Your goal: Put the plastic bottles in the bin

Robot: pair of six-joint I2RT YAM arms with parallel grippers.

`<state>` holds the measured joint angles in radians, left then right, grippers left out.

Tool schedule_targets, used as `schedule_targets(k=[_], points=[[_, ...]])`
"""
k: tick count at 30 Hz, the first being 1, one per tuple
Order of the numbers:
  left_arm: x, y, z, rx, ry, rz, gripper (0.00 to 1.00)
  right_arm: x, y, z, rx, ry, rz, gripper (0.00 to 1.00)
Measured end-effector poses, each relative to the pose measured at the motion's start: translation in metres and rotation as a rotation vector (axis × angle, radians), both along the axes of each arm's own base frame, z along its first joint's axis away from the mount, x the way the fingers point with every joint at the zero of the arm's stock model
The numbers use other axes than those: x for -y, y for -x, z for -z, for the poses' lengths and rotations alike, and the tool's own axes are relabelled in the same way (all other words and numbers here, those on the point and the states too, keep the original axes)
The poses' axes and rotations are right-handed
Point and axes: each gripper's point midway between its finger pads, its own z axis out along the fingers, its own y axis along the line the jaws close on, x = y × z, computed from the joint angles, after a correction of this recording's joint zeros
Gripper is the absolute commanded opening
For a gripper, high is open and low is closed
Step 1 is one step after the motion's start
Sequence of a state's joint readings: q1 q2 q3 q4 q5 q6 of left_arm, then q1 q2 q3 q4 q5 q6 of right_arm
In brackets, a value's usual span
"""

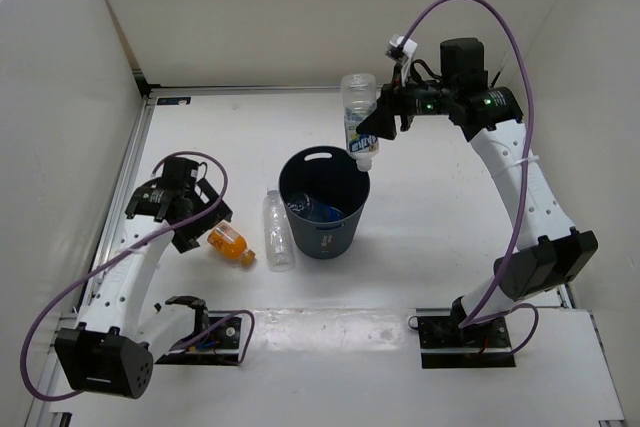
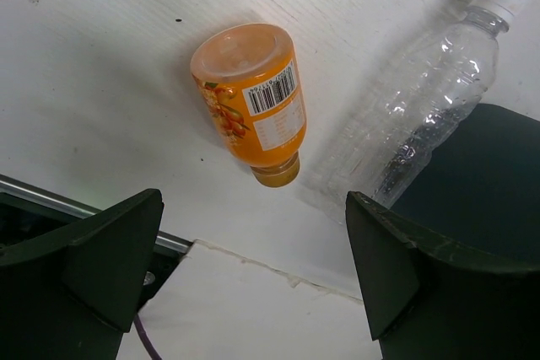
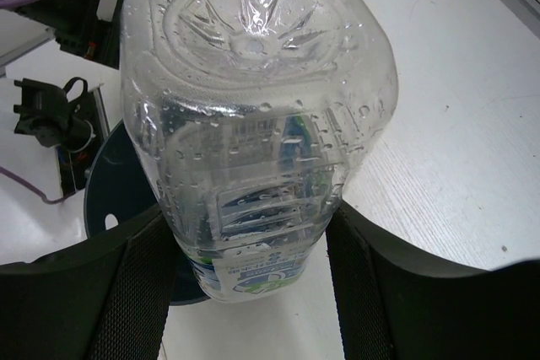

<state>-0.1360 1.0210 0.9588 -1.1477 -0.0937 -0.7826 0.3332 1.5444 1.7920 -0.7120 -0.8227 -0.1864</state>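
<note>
The right end effector (image 1: 372,129) is pinching the green-white labelled bottle (image 1: 356,97) at the upper centre of the overhead frame, cap down, its white cap hanging just over the far right rim of the bin (image 1: 322,237). In the right wrist view the two dark fingers (image 3: 135,292) are pressing against both sides of this bottle (image 3: 253,124), with its ribbed base facing the camera and part of the bin (image 3: 118,183) showing below at the left.

The bin is standing in the middle of the white surface (image 1: 440,237), and a blue-labelled bottle (image 1: 315,209) is lying inside it.

The left end effector (image 1: 203,228) is hanging spread wide over the orange bottle (image 1: 230,244), left of the bin. In the left wrist view the orange bottle (image 2: 249,103) is lying on its side between and beyond the parted fingers (image 2: 118,242), untouched. The long clear bottle (image 1: 278,230) is lying just beside the bin's left wall.
</note>
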Motion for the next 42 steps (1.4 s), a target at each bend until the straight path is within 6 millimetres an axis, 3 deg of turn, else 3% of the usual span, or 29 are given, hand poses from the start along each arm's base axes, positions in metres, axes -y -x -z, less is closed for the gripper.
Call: schedule_targets(k=[5,11,42], points=[[0.0,0.0,0.001,-0.005,0.001,-0.005,1.0,-0.001,0.009,0.002,-0.013,0.005,-0.035,0.25],[0.0,0.001,-0.004,0.022,0.009,-0.022,1.0,0.003,0.014,0.002,-0.022,0.001,-0.064,0.3],[-0.003,-0.002,0.001,0.007,-0.006,-0.037,1.0,0.008,0.033,0.006,0.06,-0.007,-0.165,0.39]])
